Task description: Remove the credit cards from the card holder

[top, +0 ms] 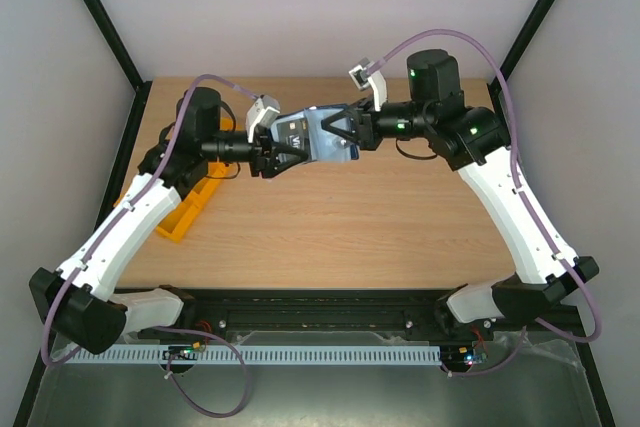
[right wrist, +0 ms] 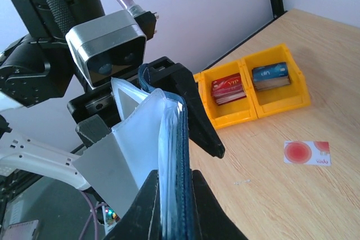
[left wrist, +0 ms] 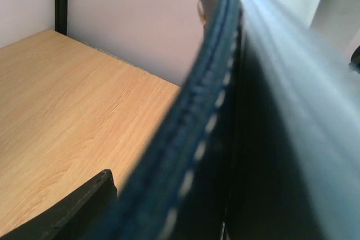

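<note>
Holder hangs mid-air above the table, right pincer clamped on its edge, left pincer wide astride the dark card end; white card lies on the table; best to pinch only the card and pull straight along the pocket

— Where's the holder?
— Up off the bench, opened. It's navy outside with pale blue pockets inside, and a dark card shows at its left end.
— The white card?
— Flat on the bench, red mark up.
</note>
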Action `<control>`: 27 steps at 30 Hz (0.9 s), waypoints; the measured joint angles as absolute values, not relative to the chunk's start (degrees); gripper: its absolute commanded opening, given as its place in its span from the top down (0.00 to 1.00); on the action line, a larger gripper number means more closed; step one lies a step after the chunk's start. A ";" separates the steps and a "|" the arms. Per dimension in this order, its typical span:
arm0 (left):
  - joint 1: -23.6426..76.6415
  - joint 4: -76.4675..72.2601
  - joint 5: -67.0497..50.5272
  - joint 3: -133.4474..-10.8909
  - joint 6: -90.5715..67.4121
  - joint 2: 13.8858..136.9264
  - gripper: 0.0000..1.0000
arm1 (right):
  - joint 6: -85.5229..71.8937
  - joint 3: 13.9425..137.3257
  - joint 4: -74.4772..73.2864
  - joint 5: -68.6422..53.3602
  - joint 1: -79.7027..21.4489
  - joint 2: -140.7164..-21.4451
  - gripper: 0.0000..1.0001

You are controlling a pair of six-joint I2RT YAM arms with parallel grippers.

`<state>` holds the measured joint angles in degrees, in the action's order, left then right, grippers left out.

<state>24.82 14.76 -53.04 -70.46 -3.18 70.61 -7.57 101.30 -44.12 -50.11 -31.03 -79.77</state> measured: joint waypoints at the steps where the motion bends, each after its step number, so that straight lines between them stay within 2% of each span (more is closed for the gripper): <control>1: 24.80 15.38 -53.54 -70.78 -2.66 70.61 0.39 | -7.46 101.14 -43.81 -50.59 -31.03 -79.77 0.98; 12: 24.71 24.08 -54.17 -75.00 4.56 70.61 0.40 | -5.56 100.31 -42.78 -52.88 -29.93 -79.77 0.98; 15: 24.62 25.30 -54.08 -75.18 5.39 70.57 0.50 | -5.30 100.09 -42.78 -53.06 -29.74 -79.77 0.98; 23: 23.77 27.16 -54.00 -75.40 6.72 70.48 0.95 | -4.89 99.24 -42.78 -53.04 -29.63 -79.77 0.98; 27: 23.81 28.12 -54.22 -75.48 6.35 70.46 0.98 | -4.95 97.97 -41.65 -53.04 -29.63 -79.75 0.98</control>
